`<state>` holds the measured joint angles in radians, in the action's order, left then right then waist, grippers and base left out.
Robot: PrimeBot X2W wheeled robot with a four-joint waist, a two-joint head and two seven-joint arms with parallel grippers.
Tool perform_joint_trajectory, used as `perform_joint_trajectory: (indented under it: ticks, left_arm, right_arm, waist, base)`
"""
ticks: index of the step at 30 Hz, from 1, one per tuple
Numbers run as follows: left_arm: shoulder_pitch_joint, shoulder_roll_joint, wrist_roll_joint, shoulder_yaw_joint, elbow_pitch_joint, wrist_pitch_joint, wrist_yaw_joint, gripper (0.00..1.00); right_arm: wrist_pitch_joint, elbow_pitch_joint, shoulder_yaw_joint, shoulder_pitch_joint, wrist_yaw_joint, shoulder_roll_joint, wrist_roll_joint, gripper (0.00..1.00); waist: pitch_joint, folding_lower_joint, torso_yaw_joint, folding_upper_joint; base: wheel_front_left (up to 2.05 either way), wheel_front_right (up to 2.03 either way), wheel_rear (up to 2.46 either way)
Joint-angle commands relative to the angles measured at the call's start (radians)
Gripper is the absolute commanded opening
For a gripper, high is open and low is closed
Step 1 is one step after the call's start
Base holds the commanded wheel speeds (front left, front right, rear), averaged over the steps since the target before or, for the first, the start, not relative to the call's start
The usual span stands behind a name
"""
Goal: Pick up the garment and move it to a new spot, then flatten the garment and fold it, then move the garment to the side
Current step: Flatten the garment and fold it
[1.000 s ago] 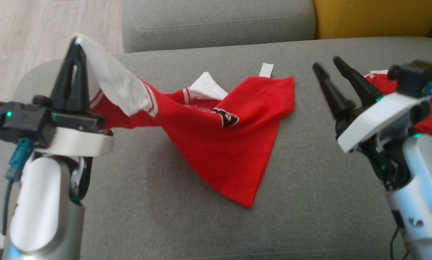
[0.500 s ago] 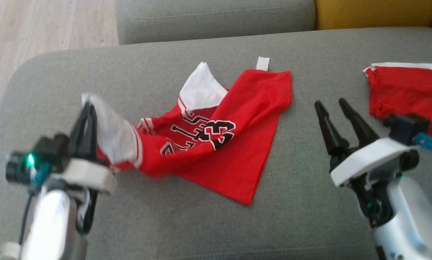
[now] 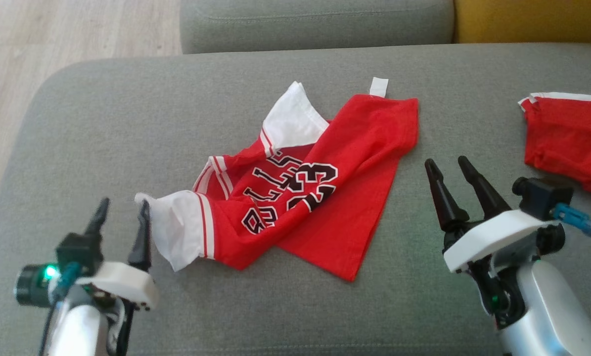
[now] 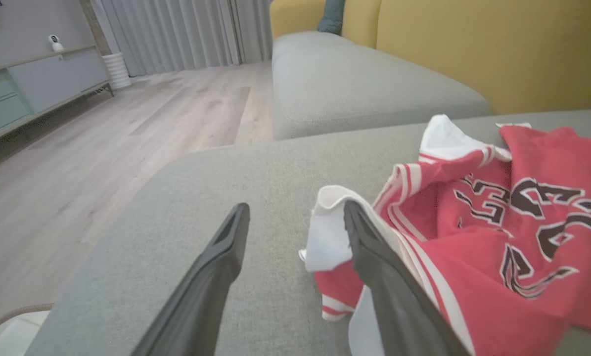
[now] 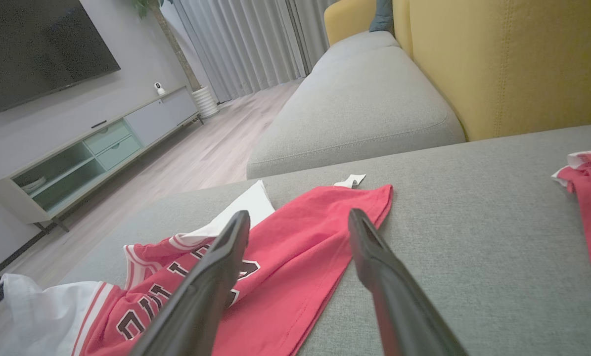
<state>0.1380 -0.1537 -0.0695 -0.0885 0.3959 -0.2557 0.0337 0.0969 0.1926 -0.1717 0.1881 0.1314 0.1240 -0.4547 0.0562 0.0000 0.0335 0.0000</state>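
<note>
We see the nearest risk at the lower left of the head view. The left gripper [image 3: 125, 202] stands spread, and its inner finger sits just beside the white sleeve [image 3: 176, 232] of the garment [image 3: 325, 198], perhaps touching it. In our judgement, a pull back or sideways could snag that edge and drag the cloth into a worse heap. Further in, the garment lies crumpled at the middle of the sofa seat [image 3: 102, 123], one half lapped over the other. A pinch there may take two layers and spoil the flattening. At the right edge lies a second red cloth [image 3: 567, 143], well apart; a reach that way could grab the wrong piece.

The left arm sits low at the bottom left, fingers pointing up the frame, holding nothing. The right gripper [image 3: 444, 161] at the lower right is also spread and empty. It tilts slightly left, clear of the garment's right edge.
</note>
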Motion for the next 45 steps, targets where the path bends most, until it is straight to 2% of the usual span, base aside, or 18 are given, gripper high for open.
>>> perform_joint_trajectory:
  ticks: [1, 12, 18, 20, 27, 35, 39, 45]
  left_arm:
    - [0.055, -0.017, -0.006, 0.048, -0.049, -0.006, -0.011, 1.00]
    - [0.008, 0.021, -0.025, 0.149, -0.266, -0.006, -0.072, 1.00]
    - [-0.029, 0.056, -0.035, 0.163, -0.356, -0.006, -0.072, 1.00]
    - [-0.033, 0.063, -0.034, 0.156, -0.360, -0.006, -0.063, 1.00]
    - [-0.021, 0.079, -0.034, 0.146, -0.347, -0.006, -0.044, 1.00]
    - [-0.004, 0.093, -0.040, 0.133, -0.318, -0.006, -0.026, 1.00]
    - [0.005, 0.097, -0.042, 0.131, -0.312, -0.006, -0.023, 1.00]
    - [0.011, 0.100, -0.044, 0.133, -0.312, -0.006, -0.023, 1.00]
  right_arm:
    - [-0.009, -0.031, -0.020, -0.001, -0.001, -0.006, 0.010, 1.00]
    - [-0.049, -0.025, -0.050, -0.048, -0.001, -0.002, 0.048, 1.00]
    - [-0.081, -0.011, -0.103, -0.078, -0.001, 0.007, 0.046, 1.00]
    - [-0.091, -0.007, -0.143, -0.075, -0.001, 0.024, 0.054, 1.00]
    - [-0.085, 0.055, -0.384, -0.019, -0.001, 0.141, 0.086, 1.00]
    - [-0.047, 0.231, -0.639, 0.106, -0.001, 0.213, 0.120, 1.00]
    - [-0.043, 0.305, -0.694, 0.150, -0.001, 0.227, 0.126, 1.00]
    - [-0.063, 0.382, -0.712, 0.191, -0.001, 0.219, 0.119, 1.00]
  waist:
    - [-0.003, 0.0000, 0.004, 0.0000]
    - [-0.023, 0.0000, 0.029, 0.0000]
    - [-0.023, 0.0000, 0.042, 0.0000]
    - [-0.019, 0.0000, 0.048, 0.0000]
    - [0.009, 0.0000, 0.079, 0.0000]
    - [0.046, 0.0000, 0.119, 0.0000]
    - [0.057, 0.0000, 0.131, 0.0000]
    - [0.073, 0.0000, 0.139, 0.0000]
  base:
    - [0.00, 0.00, 0.00]
    - [0.00, 0.00, 0.00]
    - [0.00, 0.00, 0.00]
    - [0.00, 0.00, 0.00]
    - [0.00, 0.00, 0.00]
    - [0.00, 0.00, 0.00]
    - [0.00, 0.00, 0.00]
    - [0.00, 0.00, 0.00]
